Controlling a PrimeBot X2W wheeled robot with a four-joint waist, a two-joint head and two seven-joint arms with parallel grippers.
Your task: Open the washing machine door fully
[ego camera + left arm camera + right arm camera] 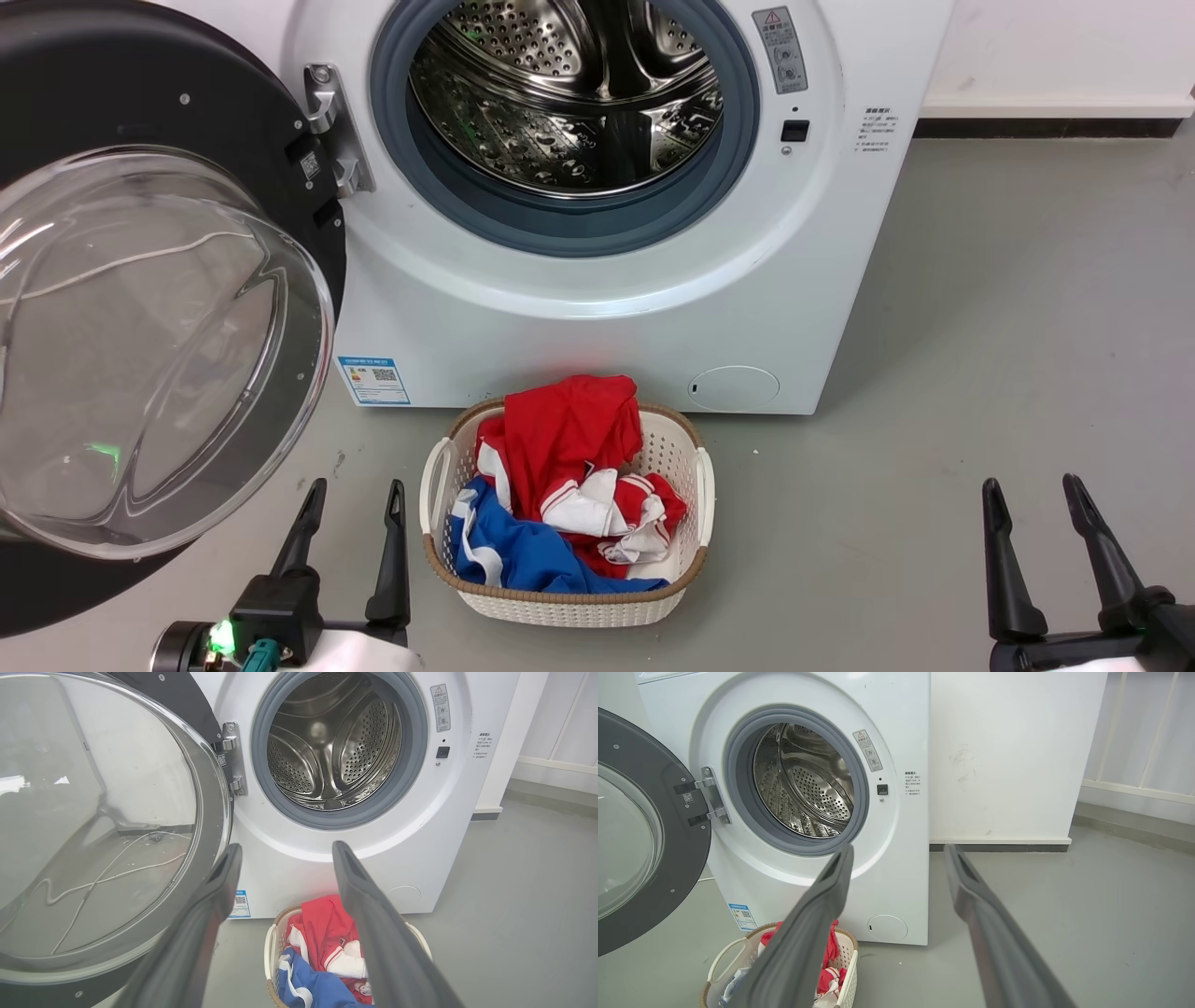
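The washing machine door (159,317) stood wide open on the left, and both grippers were spread and empty.

In the head view the door hung from its hinge (331,126) on the left of the washing machine (579,317), glass bowl facing outward and the drum (569,93) exposed. The left gripper (357,487) sat just beside the door's lower right edge, fingers parted and holding nothing. The right gripper (1031,483) was well apart at the near right over the floor (980,373), also spread. A basket (695,467) of red, white and blue clothes (560,439) lay between them. In the left wrist view the door lay left of the fingers, its rim close to the left fingertip; contact could not be told. In the right wrist view the door was at the far left, well clear of the open fingers.
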